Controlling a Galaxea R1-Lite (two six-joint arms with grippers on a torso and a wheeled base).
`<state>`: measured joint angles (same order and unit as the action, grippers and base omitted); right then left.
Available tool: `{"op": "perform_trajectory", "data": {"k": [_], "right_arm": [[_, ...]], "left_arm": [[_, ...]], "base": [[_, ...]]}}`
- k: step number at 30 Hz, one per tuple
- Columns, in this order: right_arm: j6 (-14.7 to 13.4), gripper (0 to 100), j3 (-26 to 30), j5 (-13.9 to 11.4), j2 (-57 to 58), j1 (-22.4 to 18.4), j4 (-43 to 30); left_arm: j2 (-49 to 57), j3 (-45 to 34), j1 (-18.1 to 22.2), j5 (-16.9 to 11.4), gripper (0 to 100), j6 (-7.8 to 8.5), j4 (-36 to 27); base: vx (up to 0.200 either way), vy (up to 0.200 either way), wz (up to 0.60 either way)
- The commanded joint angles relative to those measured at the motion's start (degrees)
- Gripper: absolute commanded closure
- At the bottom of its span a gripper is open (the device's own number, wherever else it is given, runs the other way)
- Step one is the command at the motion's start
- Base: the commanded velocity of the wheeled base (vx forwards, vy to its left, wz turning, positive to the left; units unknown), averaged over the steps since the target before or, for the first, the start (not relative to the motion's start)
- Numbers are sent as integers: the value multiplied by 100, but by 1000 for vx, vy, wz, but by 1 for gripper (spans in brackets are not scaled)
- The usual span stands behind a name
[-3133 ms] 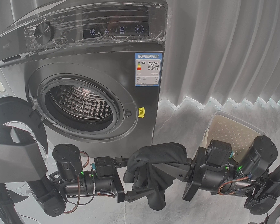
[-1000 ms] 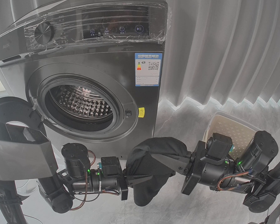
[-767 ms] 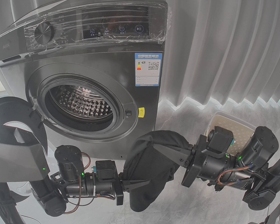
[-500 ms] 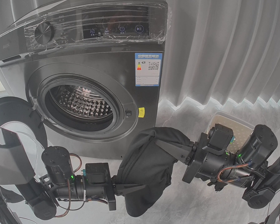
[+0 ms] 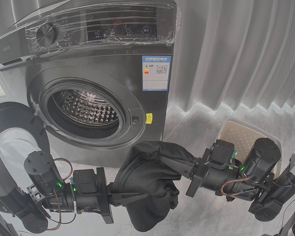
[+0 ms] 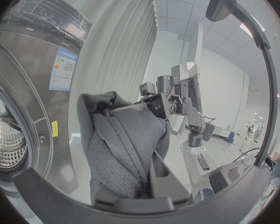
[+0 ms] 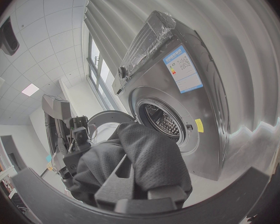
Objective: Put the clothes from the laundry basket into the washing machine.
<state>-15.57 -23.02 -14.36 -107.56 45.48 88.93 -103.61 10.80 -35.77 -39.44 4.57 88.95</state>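
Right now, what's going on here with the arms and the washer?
The left hand and the right hand both grip the same dark grey garment, held up between them in front of the washing machine, lower than its opening. The door stands open at the left and the drum looks empty. The white laundry basket sits behind the right arm; its visible part holds no clothes.

garment (image 5: 147,177) before washing machine (image 5: 88,66), laundry basket (image 5: 244,136) to its right
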Motion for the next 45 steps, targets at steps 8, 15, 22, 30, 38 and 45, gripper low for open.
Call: {"op": "perform_trajectory", "data": {"k": [8, 15, 22, 30, 38, 45], "right_arm": [[1, 100, 25, 118, -283, -4, 1], [-8, 100, 25, 118, -275, -13, 10], [-122, 0, -1, 162, -231, -154, -7], [-122, 0, 52, 188, -204, -716, -7], [-43, 0, 403, 188, -283, -839, -7], [115, 0, 473, 197, -231, -866, 1]], "left_arm": [[165, -25, -88, -11, 100, 0, 8], [157, -17, -80, -11, 100, 0, 8], [148, -17, -27, -11, 100, 0, 8], [157, -17, -18, -11, 100, 0, 8], [174, -17, -18, -11, 100, -18, 17], [227, -17, -9, 41, 100, -70, 8]], "base": [[0, 0, 0], [0, 0, 0], [0, 0, 0], [0, 0, 0], [0, 0, 0], [0, 0, 0]]}}
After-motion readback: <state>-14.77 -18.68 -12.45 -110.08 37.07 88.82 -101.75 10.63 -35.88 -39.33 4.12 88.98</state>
